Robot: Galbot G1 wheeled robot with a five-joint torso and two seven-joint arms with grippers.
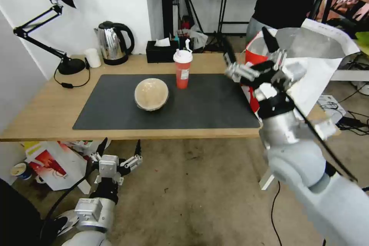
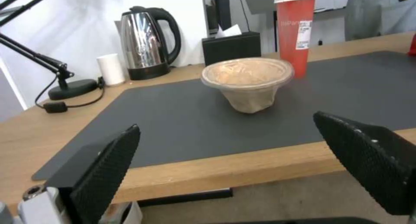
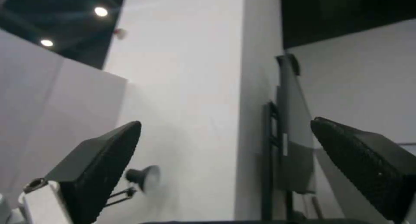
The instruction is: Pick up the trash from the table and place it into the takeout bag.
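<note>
The left hand (image 1: 118, 150) hangs low in front of the tabletop's (image 1: 46, 111) near edge, a little above its surface, fingers spread wide and holding nothing. From its wrist camera, the near edge lies just ahead and the tan lidded bowl (image 2: 248, 82) sits beyond it on the grey mat (image 2: 182, 120).

On that mat, near the middle, the tan lidded bowl (image 1: 151, 93) stands upright with its lid on. Just behind it and to its right is the red cup (image 1: 182, 68) with white lid and straw, also upright and apart from the bowl.

At the tabletop's right end the right hand (image 1: 250, 52) is raised, fingers released and empty, close in front of the takeout bag (image 1: 315, 57), whose mouth gapes to show foil lining.

My reading is that one drop into the bag is done or nearly so, with two pieces yet to collect. The next move calls for a hand to reach one of them. The bowl is wide, so a grip across its rim would need fully spread fingers; the cup is tall and could tip if nudged.
</note>
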